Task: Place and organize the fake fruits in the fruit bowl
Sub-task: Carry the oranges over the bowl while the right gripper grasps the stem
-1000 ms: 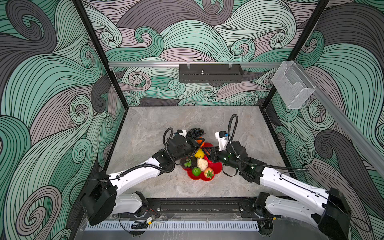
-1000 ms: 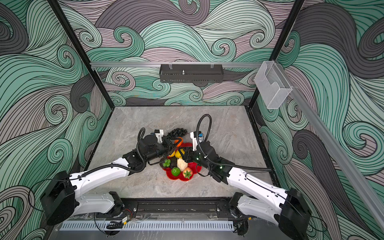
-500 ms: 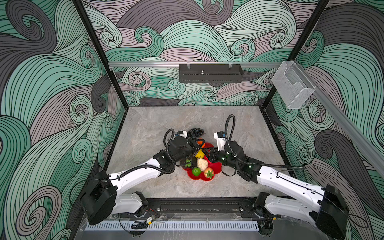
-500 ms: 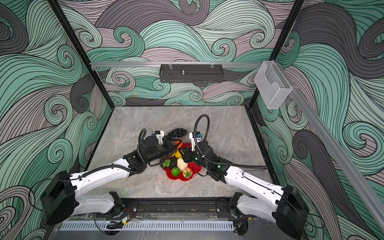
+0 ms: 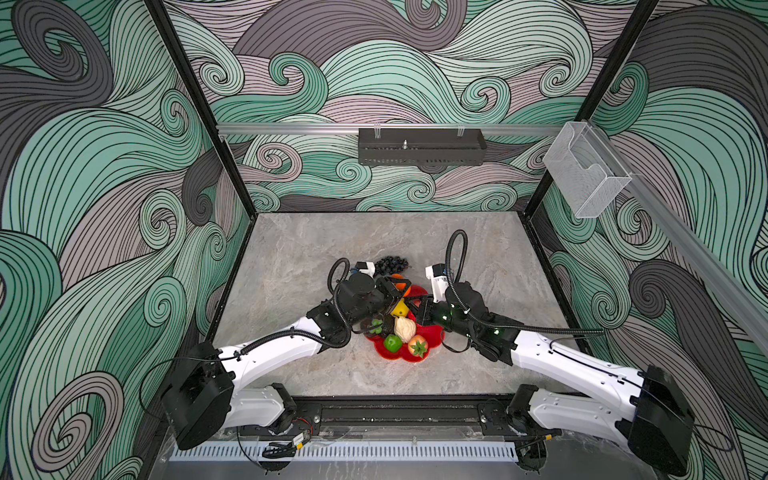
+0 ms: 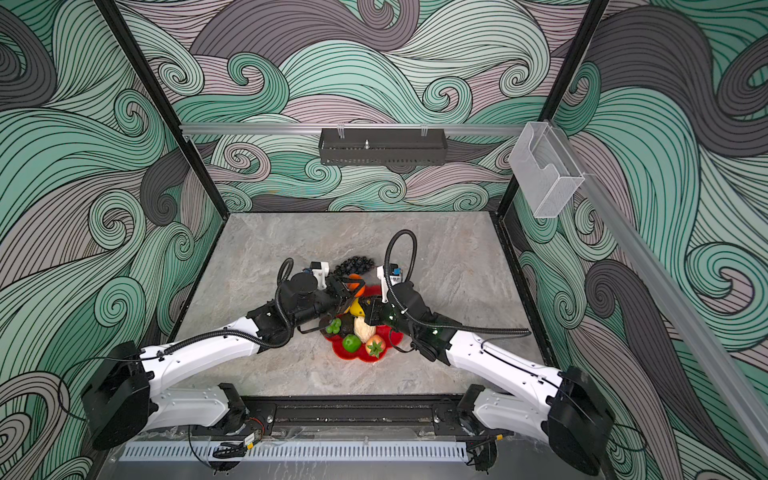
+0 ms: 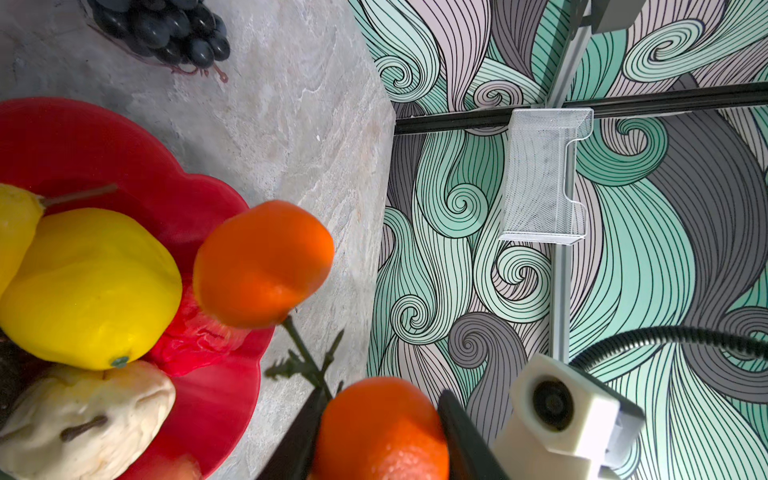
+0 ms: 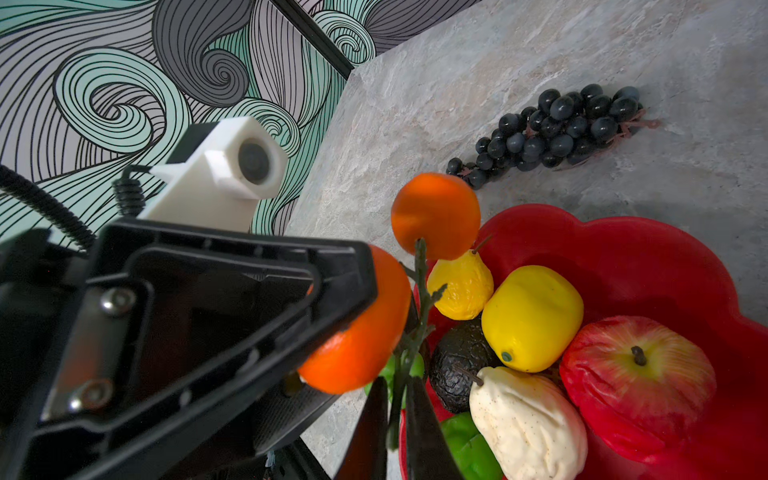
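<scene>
The red fruit bowl (image 5: 434, 337) (image 8: 648, 257) holds a lemon (image 8: 532, 318), red apple (image 8: 636, 374), cream pear (image 8: 528, 424), yellow pear (image 8: 461, 286), avocado (image 8: 457, 361) and lime (image 8: 469, 451). Above its far-left rim my left gripper (image 7: 380, 415) (image 5: 400, 287) is shut on an orange tangerine (image 7: 382, 432) (image 8: 365, 332). A green stem (image 8: 417, 316) joins it to a second tangerine (image 7: 264, 264) (image 8: 435, 214), which hangs free. My right gripper (image 8: 395, 390) (image 5: 414, 308) is shut on that stem. The black grape bunch (image 5: 390, 264) (image 8: 552, 129) lies on the table behind the bowl.
Grey stone tabletop (image 5: 291, 291) is enclosed by patterned walls. The two arms meet over the bowl, the left gripper's housing (image 8: 208, 311) close beside my right jaws. A black tray (image 5: 422, 146) and a clear holder (image 5: 586, 178) hang on the walls.
My right gripper moved a little left toward the left gripper and its jaws closed on the tangerines' stem. The left gripper kept its hold and barely moved.
</scene>
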